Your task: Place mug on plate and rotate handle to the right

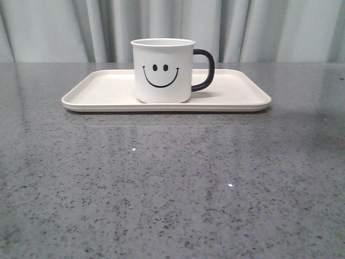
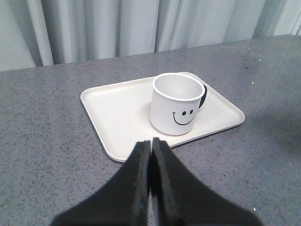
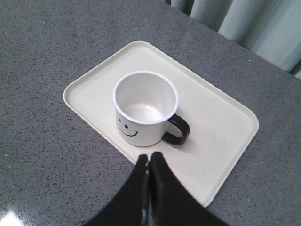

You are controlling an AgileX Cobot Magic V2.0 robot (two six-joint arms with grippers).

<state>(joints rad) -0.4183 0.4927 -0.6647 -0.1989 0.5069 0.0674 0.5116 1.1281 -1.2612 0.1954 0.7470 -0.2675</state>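
Mug (image 1: 163,70), white with black smiley face, stood upright on plate (image 1: 97,89), just left of the plate's centre in the front view, face toward the camera. Interior of mug seen empty from the right wrist view. Handle (image 1: 204,69), glossy black loop, pointed to 3 o'clock in the front view. Plate, cream rectangular tray with low rim, held the mug alone and lay on grey speckled table (image 1: 172,189). Left gripper (image 2: 151,143) had its fingers pressed together, holding nothing, apart from the plate. Right gripper (image 3: 149,157) likewise closed and empty, above the plate's near edge. Pale curtain (image 1: 269,27) hung at 12 o'clock.
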